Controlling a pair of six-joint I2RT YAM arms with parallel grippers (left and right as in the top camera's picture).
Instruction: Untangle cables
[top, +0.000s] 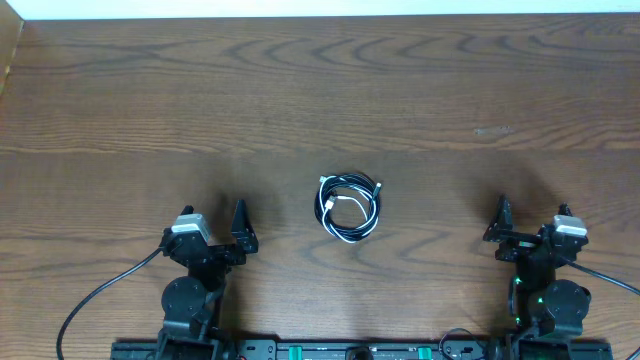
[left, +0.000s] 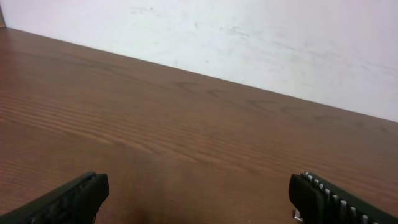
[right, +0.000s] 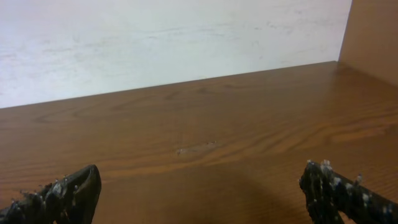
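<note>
The cables (top: 349, 208) are lying coiled and untouched, between and ahead of the left gripper (left: 198, 190) and right gripper (right: 199, 186), both gaping empty

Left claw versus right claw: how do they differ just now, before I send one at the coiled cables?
The left claw stands nearer the coiled bundle of thin black and white cables than the right claw. The left claw's fingers look clean black; the right claw's fingers are flecked with pale scuffs. Both are wide open, empty, and clear of the cables.
</note>
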